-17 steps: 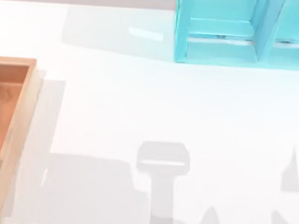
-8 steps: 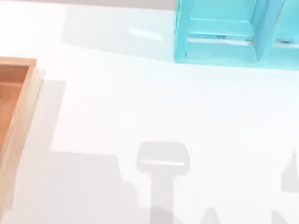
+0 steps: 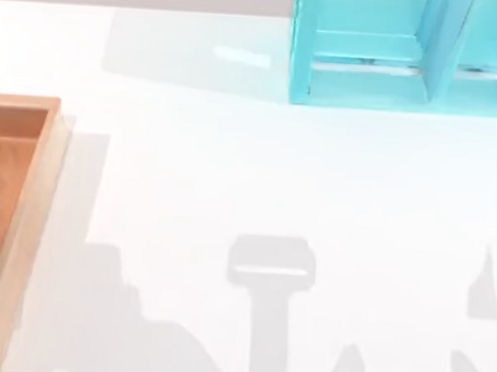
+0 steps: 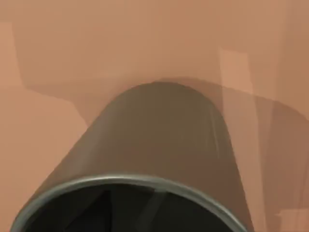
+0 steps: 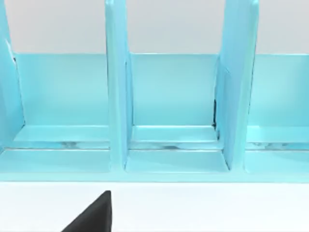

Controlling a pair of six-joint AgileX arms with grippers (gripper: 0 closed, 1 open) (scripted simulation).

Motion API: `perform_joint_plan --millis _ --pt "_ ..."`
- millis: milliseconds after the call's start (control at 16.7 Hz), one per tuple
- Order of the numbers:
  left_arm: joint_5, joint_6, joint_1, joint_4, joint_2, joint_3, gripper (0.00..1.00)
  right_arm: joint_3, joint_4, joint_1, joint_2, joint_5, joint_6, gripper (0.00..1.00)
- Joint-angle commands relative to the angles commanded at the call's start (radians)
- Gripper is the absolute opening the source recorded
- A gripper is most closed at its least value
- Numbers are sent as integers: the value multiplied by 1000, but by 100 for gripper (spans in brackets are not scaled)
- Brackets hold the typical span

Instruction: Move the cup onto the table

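Note:
The cup (image 4: 159,145) is a dark olive, handleless cylinder seen from very close in the left wrist view, its round rim nearest the camera. It rests over the orange-brown floor of the wooden tray (image 4: 48,48). In the top view that tray (image 3: 27,215) lies at the left edge of the white table (image 3: 233,168), and a tiny dark sliver shows over it at the picture's edge. A black part of my right gripper (image 5: 91,215) shows low in the right wrist view, in front of the shelf.
A turquoise shelf unit (image 3: 383,51) with upright dividers (image 5: 116,96) stands at the table's back right. Grey arm shadows fall on the near part of the table. The tray has a raised rim.
The broad shadow at the table's near left has shrunk and slid toward the tray. A dark sliver has appeared over the tray at the left edge. The right side is unchanged.

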Motion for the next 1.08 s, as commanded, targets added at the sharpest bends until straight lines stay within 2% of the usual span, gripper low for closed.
perform_joint_plan --millis 300,1080 --pt "0 1 1 22 10 -21 100 0 0 0 0 0 0 100" --pt "0 1 1 22 10 -21 2 0 0 0 0 0 0 100"
